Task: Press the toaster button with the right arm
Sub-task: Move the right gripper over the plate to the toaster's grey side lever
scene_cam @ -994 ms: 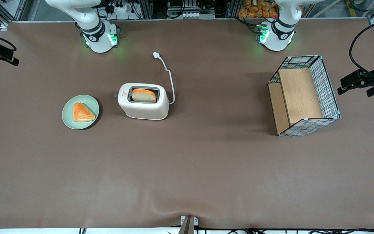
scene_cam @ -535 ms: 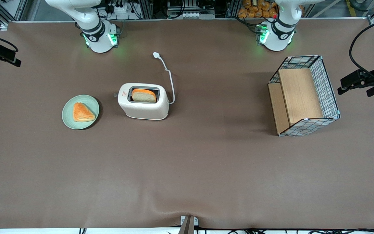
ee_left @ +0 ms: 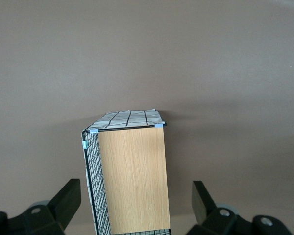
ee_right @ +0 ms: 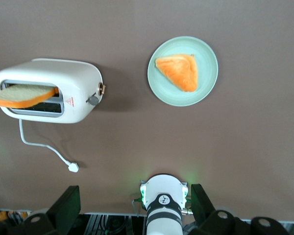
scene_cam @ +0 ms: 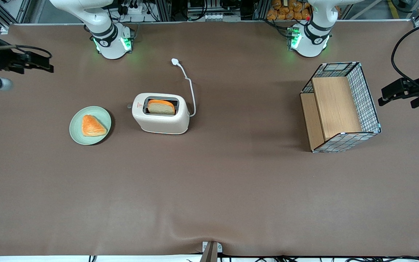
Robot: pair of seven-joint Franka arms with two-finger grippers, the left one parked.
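Observation:
The cream-white toaster (scene_cam: 162, 123) stands on the brown table with a bread slice (scene_cam: 161, 107) in its slot. The tiny grey toaster button (scene_cam: 129, 106) juts from the narrow end face that looks toward the green plate. The right wrist view also shows the toaster (ee_right: 81, 73) and the button (ee_right: 92, 100). The right arm's black gripper (scene_cam: 47, 63) hangs at the working arm's end of the table. It is well apart from the button and farther from the front camera than the plate. Its fingers (ee_right: 68, 203) stand wide apart and hold nothing.
A green plate (scene_cam: 76, 128) with a triangular pastry (scene_cam: 92, 126) lies beside the toaster's button end. The toaster's white cord and plug (scene_cam: 175, 61) run toward the arm bases. A wire basket with wooden panels (scene_cam: 340, 107) stands toward the parked arm's end.
The right gripper has moved in from the table's edge toward the toaster, and more of the wrist now shows. The toaster, bread and plate have not moved.

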